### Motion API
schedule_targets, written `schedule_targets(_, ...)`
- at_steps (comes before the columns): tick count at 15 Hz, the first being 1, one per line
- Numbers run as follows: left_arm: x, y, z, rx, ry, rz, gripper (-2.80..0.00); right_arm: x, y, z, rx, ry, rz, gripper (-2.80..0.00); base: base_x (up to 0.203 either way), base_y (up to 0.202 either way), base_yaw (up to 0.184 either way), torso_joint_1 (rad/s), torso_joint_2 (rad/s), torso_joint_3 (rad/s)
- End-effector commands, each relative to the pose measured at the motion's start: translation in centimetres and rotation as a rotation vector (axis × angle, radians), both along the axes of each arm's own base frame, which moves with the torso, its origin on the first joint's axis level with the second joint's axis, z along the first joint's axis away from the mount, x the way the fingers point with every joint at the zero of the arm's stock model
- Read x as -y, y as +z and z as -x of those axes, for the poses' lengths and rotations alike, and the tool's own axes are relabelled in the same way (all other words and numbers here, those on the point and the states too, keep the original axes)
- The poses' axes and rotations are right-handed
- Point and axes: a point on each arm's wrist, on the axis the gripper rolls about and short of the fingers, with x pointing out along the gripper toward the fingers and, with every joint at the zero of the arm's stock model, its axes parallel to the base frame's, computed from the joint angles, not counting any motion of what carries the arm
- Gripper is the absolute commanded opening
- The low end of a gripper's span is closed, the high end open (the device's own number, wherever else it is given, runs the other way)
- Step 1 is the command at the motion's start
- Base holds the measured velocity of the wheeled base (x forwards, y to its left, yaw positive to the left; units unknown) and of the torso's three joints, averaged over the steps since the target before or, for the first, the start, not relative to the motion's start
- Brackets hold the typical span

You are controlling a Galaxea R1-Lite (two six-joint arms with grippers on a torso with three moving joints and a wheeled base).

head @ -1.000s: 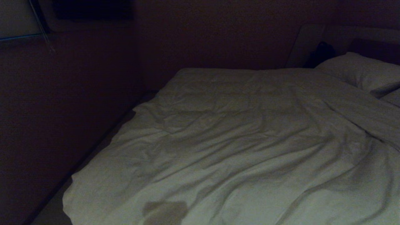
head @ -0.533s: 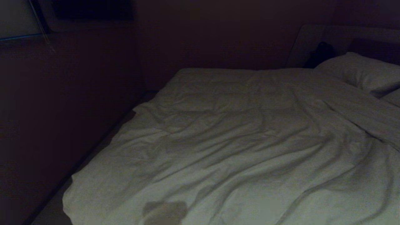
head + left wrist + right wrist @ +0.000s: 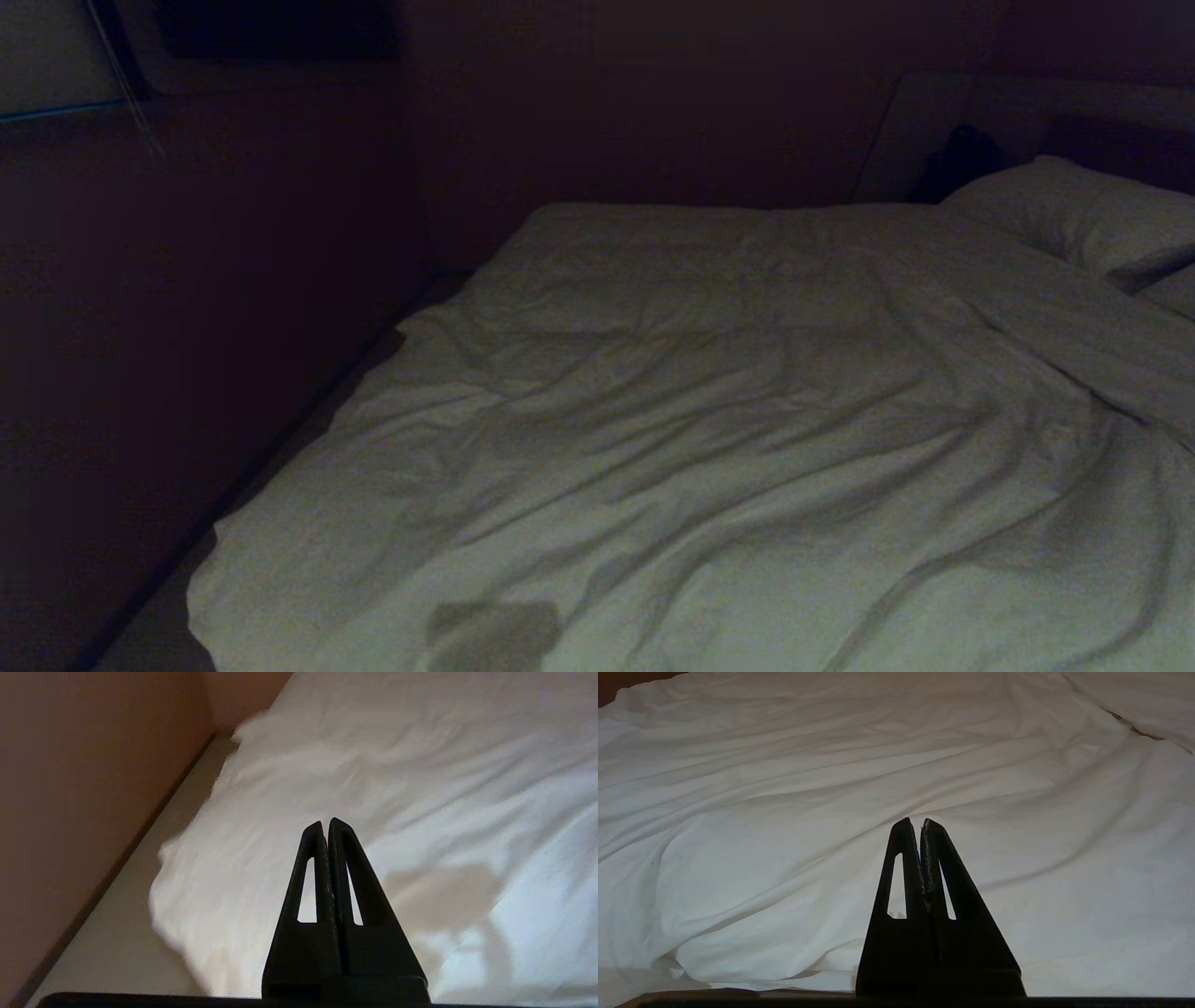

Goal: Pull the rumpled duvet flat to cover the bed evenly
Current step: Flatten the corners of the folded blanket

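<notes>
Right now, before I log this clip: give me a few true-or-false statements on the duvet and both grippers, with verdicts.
1. The left gripper is shut and holds nothing. True.
2. The right gripper grips a fold of the duvet. False: it is shut, empty, above the cloth.
3. The duvet lies smooth. False: long wrinkles cross it.
4. A pillow shows beyond the duvet's far edge. True.

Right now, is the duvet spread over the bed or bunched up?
Spread but wrinkled: the duvet reaches the bed's wall-side edge, with long creases across it. Both grippers are shut and hold nothing.
</notes>
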Motion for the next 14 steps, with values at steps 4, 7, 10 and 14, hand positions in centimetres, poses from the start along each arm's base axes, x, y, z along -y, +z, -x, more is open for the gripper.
schedule_targets(4, -0.07, -0.55, -0.01, -0.052, 0.03, -0.003, -2.8, 0.0, 0.0, -0.01, -0.001, 0.001, 0.0, -2.8, 0.0, 0.0, 0.0, 0.0, 0.0, 0.0)
schedule_targets(7, -0.06, -0.52, -0.01, -0.049, 0.025, 0.006, -2.8, 0.0, 0.0, -0.01, -0.001, 0.001, 0.0, -2.8, 0.0, 0.0, 0.0, 0.0, 0.0, 0.0)
schedule_targets(10, -0.06, -0.53, -0.01, -0.051, 0.028, 0.007, -2.8, 0.0, 0.0, -0.01, -0.001, 0.001, 0.0, -2.8, 0.0, 0.0, 0.0, 0.0, 0.0, 0.0)
schedule_targets(14, -0.06, -0.55, -0.01, -0.052, 0.028, 0.0, -2.8, 0.0, 0.0, -0.01, -0.001, 0.001, 0.0, -2.8, 0.0, 0.0, 0.0, 0.0, 0.0, 0.0)
